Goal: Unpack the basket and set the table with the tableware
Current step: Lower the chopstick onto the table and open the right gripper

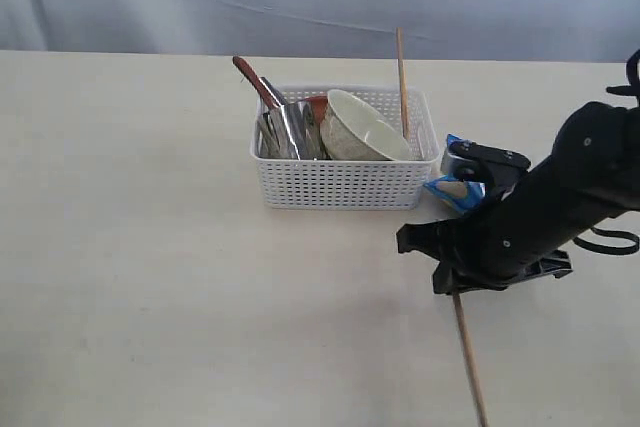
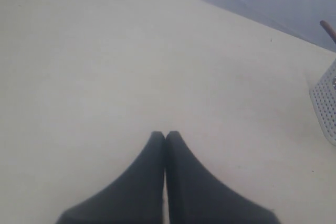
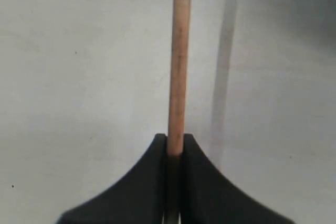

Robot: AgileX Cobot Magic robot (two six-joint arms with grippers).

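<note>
I can read no writing, number or sign in any of my three views. The basket [image 1: 340,182] shows no label I can make out, and whatever is printed on the blue bag [image 1: 443,187] beside it is too small and too covered for me to read.
</note>
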